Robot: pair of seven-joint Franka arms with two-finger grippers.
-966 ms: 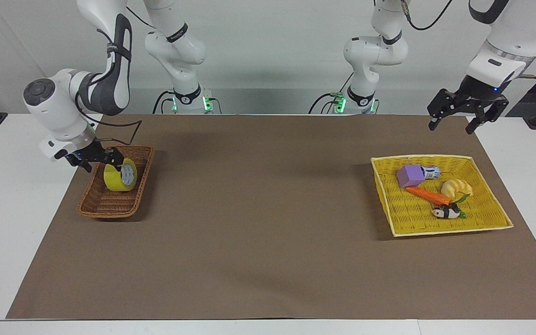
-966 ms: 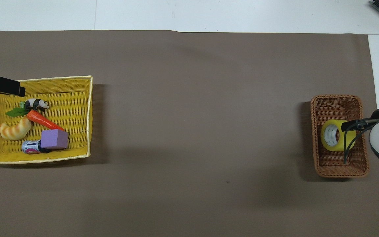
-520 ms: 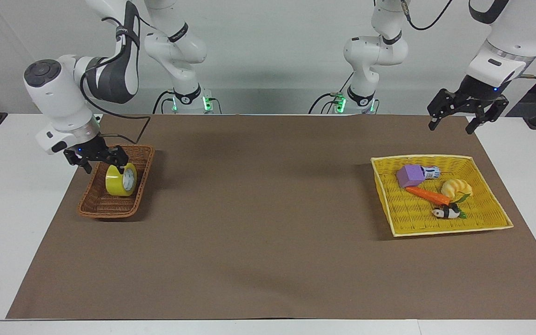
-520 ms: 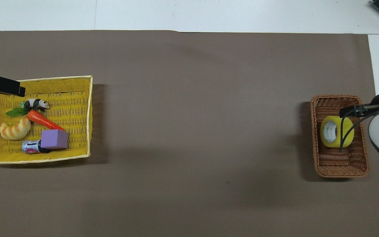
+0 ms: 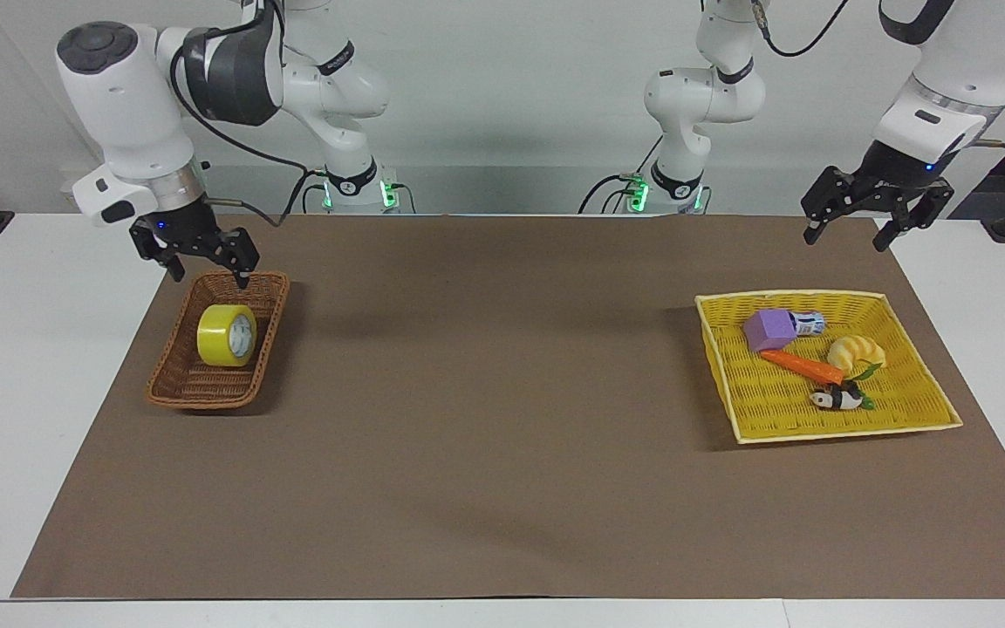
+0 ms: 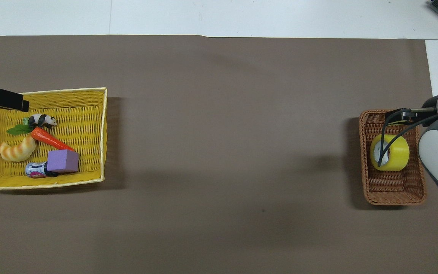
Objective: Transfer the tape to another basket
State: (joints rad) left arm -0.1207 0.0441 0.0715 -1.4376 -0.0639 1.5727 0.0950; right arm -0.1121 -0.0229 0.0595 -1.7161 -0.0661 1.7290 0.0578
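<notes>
The yellow tape (image 5: 226,335) stands on its edge inside the brown wicker basket (image 5: 180,397) at the right arm's end of the table. It also shows in the overhead view (image 6: 390,152), in the same basket (image 6: 394,196). My right gripper (image 5: 208,275) is open and empty, raised above the basket and clear of the tape; it also shows in the overhead view (image 6: 403,115). My left gripper (image 5: 844,237) is open and empty, held in the air by the yellow tray, where the arm waits. Only its tip shows in the overhead view (image 6: 2,102).
A wide yellow woven tray (image 5: 843,432) at the left arm's end holds a purple block (image 5: 769,329), a carrot (image 5: 802,365), a croissant-like toy (image 5: 856,353), a panda figure (image 5: 836,399) and a small can (image 5: 808,324). A brown mat (image 5: 502,392) covers the table.
My right gripper has let go of the tape and risen above the basket. The tape stays in the brown basket. The left arm has not moved.
</notes>
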